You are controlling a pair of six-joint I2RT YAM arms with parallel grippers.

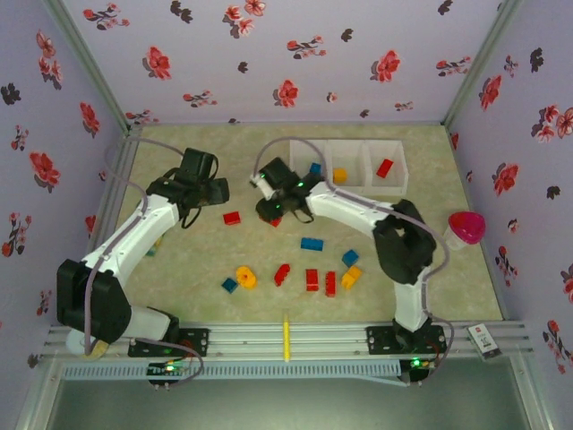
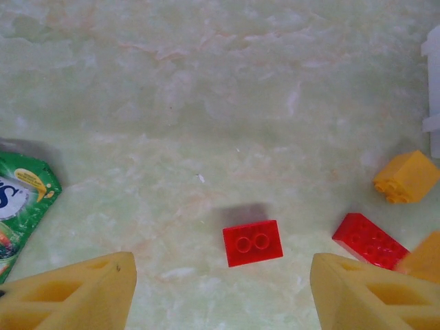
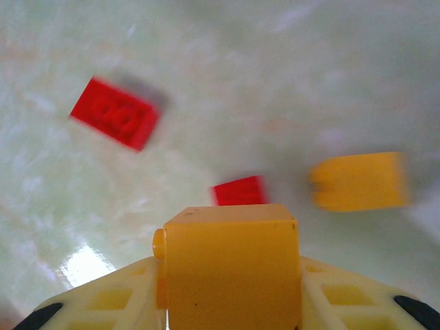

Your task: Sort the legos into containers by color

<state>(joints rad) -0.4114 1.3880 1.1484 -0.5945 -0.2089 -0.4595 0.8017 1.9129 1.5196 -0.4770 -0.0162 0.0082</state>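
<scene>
My right gripper (image 3: 231, 289) is shut on an orange-yellow lego (image 3: 230, 240), held just above the table. Below it lie a red lego (image 3: 115, 113), another red one (image 3: 238, 190) and an orange one (image 3: 359, 180). My left gripper (image 2: 220, 282) is open and hovers over a red two-stud lego (image 2: 252, 242), which lies on the table between the fingers' line and a little ahead. In the top view the left gripper (image 1: 201, 184) and right gripper (image 1: 276, 204) are to the left of the three white containers (image 1: 369, 143). These hold a blue (image 1: 315, 168), an orange (image 1: 339, 176) and a red lego (image 1: 385, 167).
Several loose red, blue and orange legos lie scattered toward the near edge, around a blue one (image 1: 312, 244). A yellow stick (image 1: 286, 340) lies on the front rail. A green snack packet (image 2: 20, 199) is at the left, and a pink object (image 1: 466, 226) at the right wall.
</scene>
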